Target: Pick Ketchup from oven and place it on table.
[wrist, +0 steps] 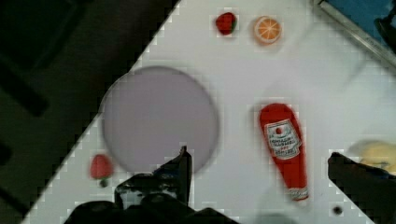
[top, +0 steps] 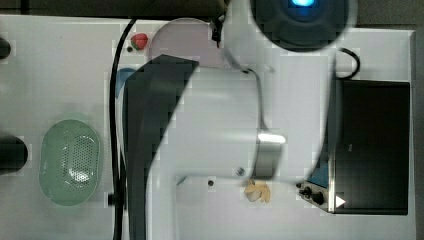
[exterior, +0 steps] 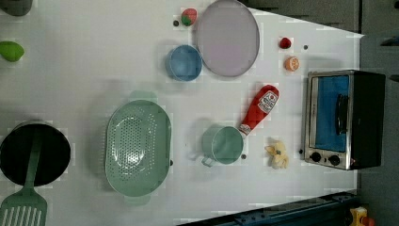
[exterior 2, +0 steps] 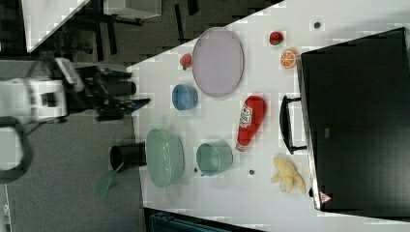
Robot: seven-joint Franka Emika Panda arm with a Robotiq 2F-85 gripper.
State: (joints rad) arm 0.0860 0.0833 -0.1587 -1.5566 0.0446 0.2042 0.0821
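Note:
The Ketchup (exterior: 259, 109) lies flat on the white table (exterior: 84, 70), its white cap pointing at a teal cup (exterior: 223, 144). It also shows as the red Ketchup bottle (exterior 2: 249, 122) in the right view and as the Ketchup (wrist: 283, 144) in the wrist view. The oven (exterior: 343, 120) stands at the left view's right with its bluish glass door closed. My gripper (wrist: 259, 156) is open and holds nothing, hanging well above the table with the bottle below it. In the right view the gripper (exterior 2: 126, 100) sits beyond the table's left edge, apart from the bottle.
A grey plate (exterior: 227, 37), blue bowl (exterior: 183, 62), green colander (exterior: 137, 148), banana (exterior: 278, 154), orange half (exterior: 291, 63) and strawberries (exterior: 189, 16) lie around the bottle. A black pot (exterior: 34, 153) with a green spatula (exterior: 23, 207) sits at the left view's left. The arm (top: 220, 125) blocks much of the top view.

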